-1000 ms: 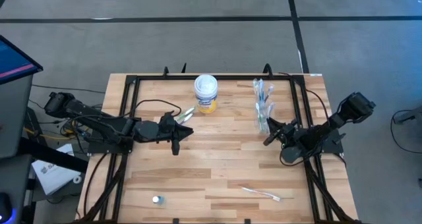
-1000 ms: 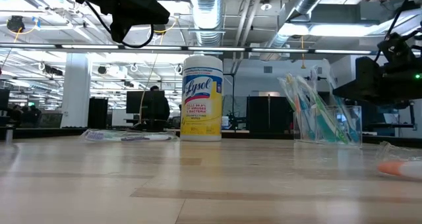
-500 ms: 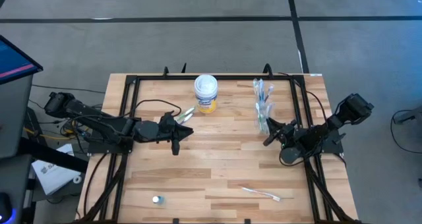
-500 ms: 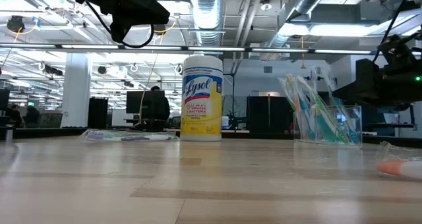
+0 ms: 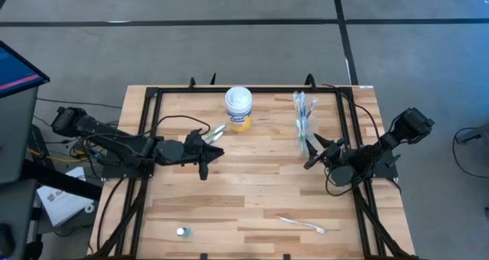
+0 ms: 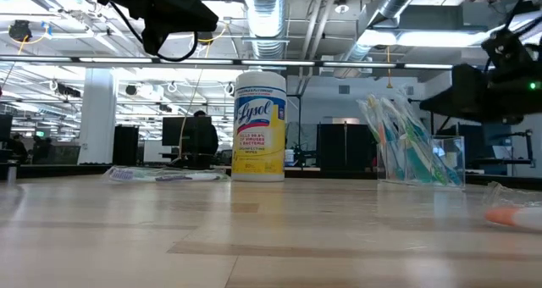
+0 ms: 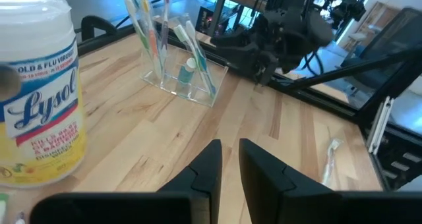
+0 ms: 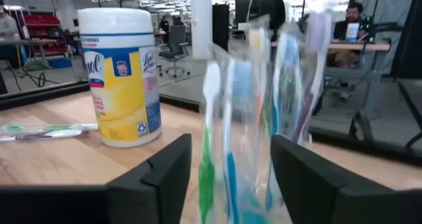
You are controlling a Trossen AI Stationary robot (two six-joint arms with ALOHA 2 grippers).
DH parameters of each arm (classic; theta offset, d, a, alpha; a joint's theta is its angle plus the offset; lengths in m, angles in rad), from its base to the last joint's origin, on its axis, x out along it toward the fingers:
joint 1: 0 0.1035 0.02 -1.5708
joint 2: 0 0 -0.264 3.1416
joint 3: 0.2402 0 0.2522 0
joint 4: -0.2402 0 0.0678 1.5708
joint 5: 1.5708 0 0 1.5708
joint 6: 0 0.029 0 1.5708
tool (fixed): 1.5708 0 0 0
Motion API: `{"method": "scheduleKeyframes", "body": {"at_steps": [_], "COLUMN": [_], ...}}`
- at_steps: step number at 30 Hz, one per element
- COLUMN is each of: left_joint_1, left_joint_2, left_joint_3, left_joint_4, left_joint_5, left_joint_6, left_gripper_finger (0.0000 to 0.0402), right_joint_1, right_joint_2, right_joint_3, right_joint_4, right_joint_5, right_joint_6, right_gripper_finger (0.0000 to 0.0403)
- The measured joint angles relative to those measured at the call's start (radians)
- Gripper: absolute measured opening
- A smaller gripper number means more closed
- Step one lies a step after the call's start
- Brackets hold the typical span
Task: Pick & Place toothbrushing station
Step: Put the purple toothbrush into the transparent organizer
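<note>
Toothbrushes (image 5: 302,113) stand upright in my clear holder (image 5: 306,134) at the tabletop's (image 5: 252,191) far right. Right pincer (image 5: 311,152), now spread wide, sits just beside it after being narrow a second ago. Left pincer (image 5: 212,154) stays narrow, empty.

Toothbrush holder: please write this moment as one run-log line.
right hand: open, beside toothbrush holder | left hand: waiting mid-table | holder: upright

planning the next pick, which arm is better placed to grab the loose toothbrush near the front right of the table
Probably the right. The loose toothbrush lies on its side of the table, and the right gripper is open and empty. The left gripper hangs farther off, mid-table.
</note>
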Motion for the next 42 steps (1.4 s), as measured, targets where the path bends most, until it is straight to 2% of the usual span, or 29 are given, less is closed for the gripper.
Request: {"method": "scheduleKeyframes", "body": {"at_steps": [6,10,19,24,29,34,42], "left_joint_1": [0.0,0.0,0.0,0.0,0.0,0.0,0.026], "left_joint_2": [0.0,0.0,0.0,0.015,0.073,0.166,0.265], "left_joint_3": [0.0,0.0,0.0,0.0,0.001,0.001,0.0], "left_joint_4": [-0.013,-0.118,-0.363,-0.498,-0.565,-0.576,-0.607], "left_joint_5": [0.0,0.0,0.016,0.015,-0.014,-0.019,-0.033], "left_joint_6": [0.04,0.037,-0.095,-0.193,-0.226,-0.256,-0.224], "left_gripper_finger": [0.0049,0.0049,0.0049,0.0049,0.0054,0.0091,0.0155], "right_joint_1": [0.022,0.044,0.048,0.047,0.017,-0.004,-0.02], "right_joint_2": [-0.065,-0.103,-0.18,-0.183,-0.183,-0.183,-0.183], "right_joint_3": [0.0,0.024,0.171,0.216,0.236,0.236,0.236], "right_joint_4": [0.372,0.59,0.572,0.57,0.57,0.57,0.57], "right_joint_5": [0.0,-0.001,-0.02,-0.024,-0.027,-0.055,-0.058], "right_joint_6": [-0.485,-0.804,-1.165,-1.271,-1.305,-1.305,-1.319], "right_gripper_finger": [0.0214,0.021,0.0196,0.0199,0.02,0.0201,0.0202]}}
